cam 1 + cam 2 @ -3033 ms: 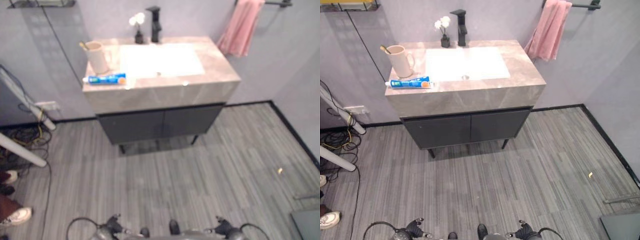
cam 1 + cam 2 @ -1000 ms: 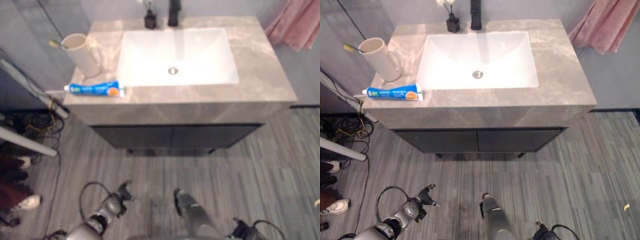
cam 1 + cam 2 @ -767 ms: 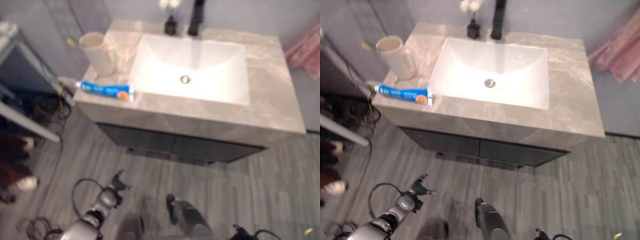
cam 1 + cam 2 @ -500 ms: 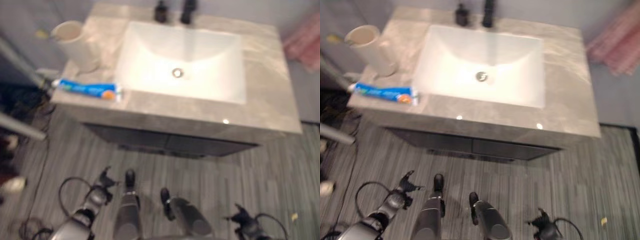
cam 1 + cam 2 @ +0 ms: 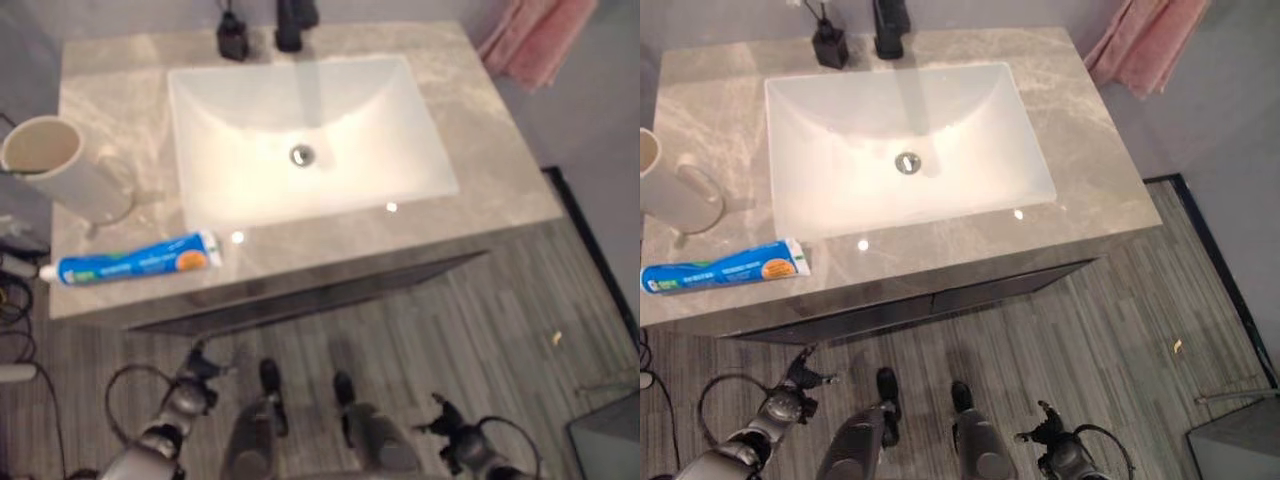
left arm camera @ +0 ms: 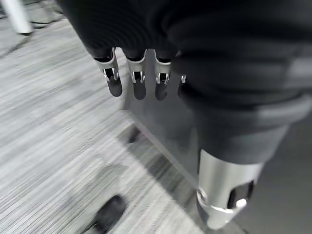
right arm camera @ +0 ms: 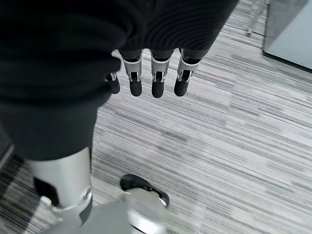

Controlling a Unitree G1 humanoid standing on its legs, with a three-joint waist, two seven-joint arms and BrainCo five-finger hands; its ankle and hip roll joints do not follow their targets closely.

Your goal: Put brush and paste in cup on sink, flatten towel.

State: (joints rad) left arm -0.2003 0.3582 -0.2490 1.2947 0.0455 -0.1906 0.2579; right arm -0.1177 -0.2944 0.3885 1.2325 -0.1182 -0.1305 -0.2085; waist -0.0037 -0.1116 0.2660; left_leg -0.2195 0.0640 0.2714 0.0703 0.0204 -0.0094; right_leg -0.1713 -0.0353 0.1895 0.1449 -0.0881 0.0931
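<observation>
A cream cup stands upright at the left end of the grey marble sink counter. In front of it a blue toothpaste tube lies flat near the counter's front edge. A pink towel hangs bunched at the far right, past the counter's corner. My left hand hangs low over the floor, below the counter's front, with fingers straight and holding nothing. Low on the right, my right hand is also open, its fingers straight above the floor.
A white basin takes up the counter's middle, with a black faucet and a small dark vase behind it. A dark cabinet sits under the counter. Grey plank floor spreads to the right.
The whole picture has shifted: the camera has come closer to the sink and turned, so cup and paste sit further left. Both hands still hang low, holding nothing.
</observation>
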